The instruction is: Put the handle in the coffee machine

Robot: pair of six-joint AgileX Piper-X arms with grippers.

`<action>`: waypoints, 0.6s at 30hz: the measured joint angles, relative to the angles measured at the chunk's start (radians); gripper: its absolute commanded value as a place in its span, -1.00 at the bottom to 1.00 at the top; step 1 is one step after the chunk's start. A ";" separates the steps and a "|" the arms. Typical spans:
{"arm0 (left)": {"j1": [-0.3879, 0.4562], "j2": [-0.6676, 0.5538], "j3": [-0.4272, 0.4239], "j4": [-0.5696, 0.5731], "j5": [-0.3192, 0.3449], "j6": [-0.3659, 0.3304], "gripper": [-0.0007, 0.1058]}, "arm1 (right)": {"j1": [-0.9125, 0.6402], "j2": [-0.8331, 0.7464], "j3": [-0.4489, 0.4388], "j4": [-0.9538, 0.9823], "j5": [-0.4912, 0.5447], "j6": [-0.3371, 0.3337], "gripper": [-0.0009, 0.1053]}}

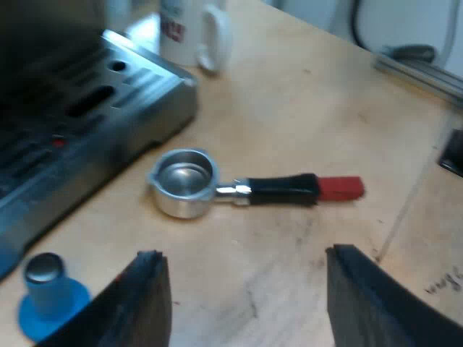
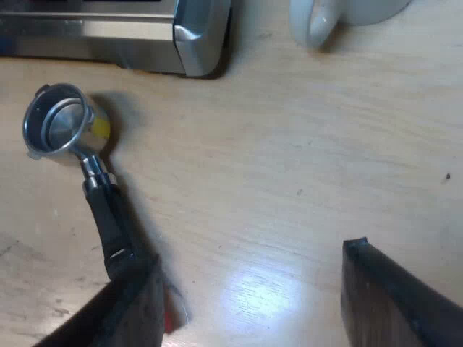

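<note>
The metal holder [image 1: 184, 182] lies loose on the wooden table beside the espresso machine's drip tray [image 1: 87, 123], its dark handle [image 1: 282, 189] ending in red [image 1: 340, 188]. My left gripper [image 1: 242, 289] hangs open above the table, a short way back from the holder, nothing between its fingers [image 1: 148, 296]. In the right wrist view the holder's basket [image 2: 61, 123] lies near the machine's corner [image 2: 195, 36], and its dark handle [image 2: 108, 217] runs under one finger [image 2: 130, 307] of my open right gripper [image 2: 249, 303]. The red end [image 2: 170, 322] peeks out beside that finger.
A white mug [image 1: 195, 32] stands by the machine's corner, also the mug's handle [image 2: 315, 25] in the right wrist view. A blue tamper [image 1: 47, 293] with a metal top stands close to the machine's front and my left finger. A table seam [image 1: 405, 210] runs past the holder's red end.
</note>
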 measured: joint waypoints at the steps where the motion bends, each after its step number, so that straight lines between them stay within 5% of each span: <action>1: -0.009 0.011 0.000 0.000 0.005 0.000 -0.02 | 0.000 0.010 -0.005 0.000 0.000 -0.005 0.07; 18: -0.271 0.224 0.000 -0.084 0.032 0.058 -0.03 | 0.000 0.126 -0.020 0.000 -0.002 -0.017 0.07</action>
